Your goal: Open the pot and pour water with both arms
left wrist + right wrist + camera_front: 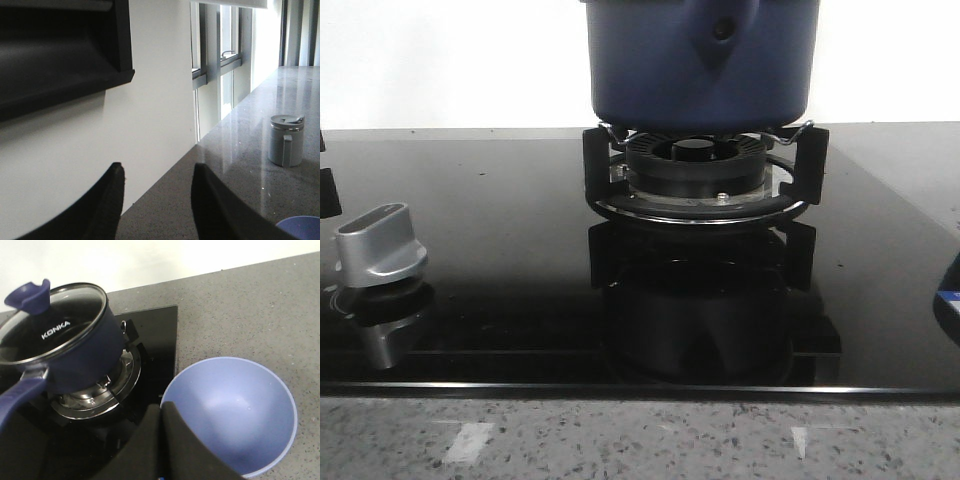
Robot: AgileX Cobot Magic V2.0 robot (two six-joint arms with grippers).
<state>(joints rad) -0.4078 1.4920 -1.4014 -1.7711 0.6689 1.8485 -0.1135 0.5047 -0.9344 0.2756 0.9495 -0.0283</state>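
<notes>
The dark navy-blue pot [700, 65] stands on the black burner grate [705, 185] of the glass stove top, its handle mount and rivet facing me. In the right wrist view the pot [75, 357] carries a glass lid [52, 322] with a blue knob [30, 294], and its handle [17, 400] points toward the camera. My right gripper [161, 407] is shut and empty, hovering between the stove edge and the light-blue bowl [235, 412]. My left gripper [157, 172] is open and empty, aimed at the wall and counter, away from the pot.
A silver stove knob [380, 245] sits at the left of the black glass top [500, 200]. A grey lidded cup [286, 140] stands on the speckled counter near the window. The bowl's rim [300, 226] shows in the left wrist view. A range hood [60, 50] hangs on the wall.
</notes>
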